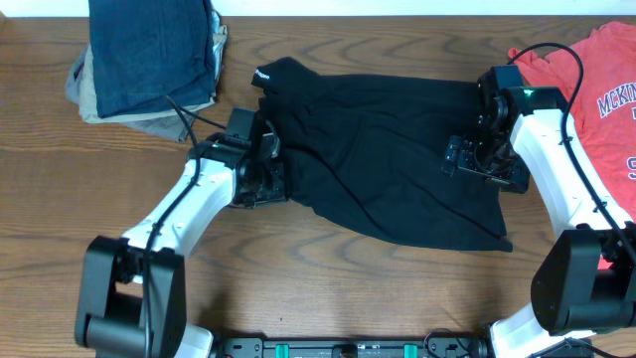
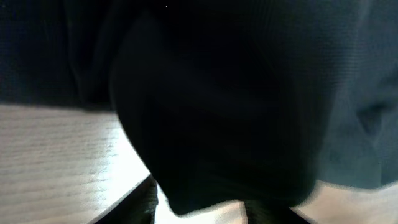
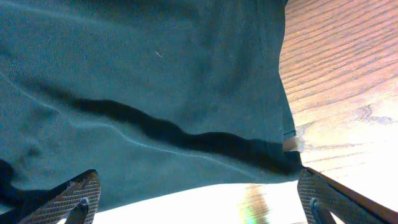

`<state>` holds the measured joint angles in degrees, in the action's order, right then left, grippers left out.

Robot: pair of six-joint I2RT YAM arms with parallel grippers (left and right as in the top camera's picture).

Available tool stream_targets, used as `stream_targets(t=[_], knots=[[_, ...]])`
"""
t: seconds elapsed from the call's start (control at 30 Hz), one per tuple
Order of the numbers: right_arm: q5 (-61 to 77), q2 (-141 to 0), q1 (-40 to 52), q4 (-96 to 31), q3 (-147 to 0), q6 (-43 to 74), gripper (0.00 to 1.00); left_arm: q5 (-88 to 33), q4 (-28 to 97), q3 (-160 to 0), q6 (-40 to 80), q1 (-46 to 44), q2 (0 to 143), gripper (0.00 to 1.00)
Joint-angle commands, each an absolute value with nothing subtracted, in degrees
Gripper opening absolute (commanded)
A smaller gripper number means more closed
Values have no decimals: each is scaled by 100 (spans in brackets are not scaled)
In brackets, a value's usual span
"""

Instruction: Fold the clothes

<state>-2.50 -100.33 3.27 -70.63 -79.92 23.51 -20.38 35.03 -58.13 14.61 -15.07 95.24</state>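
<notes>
Two grippers: my left gripper (image 1: 266, 174) is about to clamp a bunched fold of the black T-shirt (image 1: 378, 149) for folding; my right gripper (image 3: 202, 198) hovers just above the hem, jaws wide, empty.

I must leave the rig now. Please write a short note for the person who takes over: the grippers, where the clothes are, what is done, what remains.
Left gripper: half closed at the left edge of the black T-shirt, a fold of cloth filling its jaws; it is not gripped yet.
Right gripper: wide open, low over the shirt's right edge, holding nothing.
Black T-shirt: spread but wrinkled in the middle, not yet folded.
Coral-red T-shirt: at the right edge of the table, no gripper on it.
Pile with jeans on top: far left corner.
Done: no fold visible on either shirt.
Left: fold both.
</notes>
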Motion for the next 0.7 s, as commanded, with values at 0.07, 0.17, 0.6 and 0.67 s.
stream_targets(t=[0.07,0.17,0.6,0.67], knots=[[-255,-9955,384,-7065,-7977,2351,99,-1992,3074,-5780,1490,-1503,9896,50],[-257,-9955,381,-7063,-7977,2349,99,-1990,2668,-5782,1490,-1503,9935,21],[-250,-9955,384,-7072,-7977,2353,99,-1986,845,-5787,1619,-1503,9939,6],[-250,-9955,384,-7070,-7977,2353,99,-1986,633,-5787,1621,-1503,9977,6]])
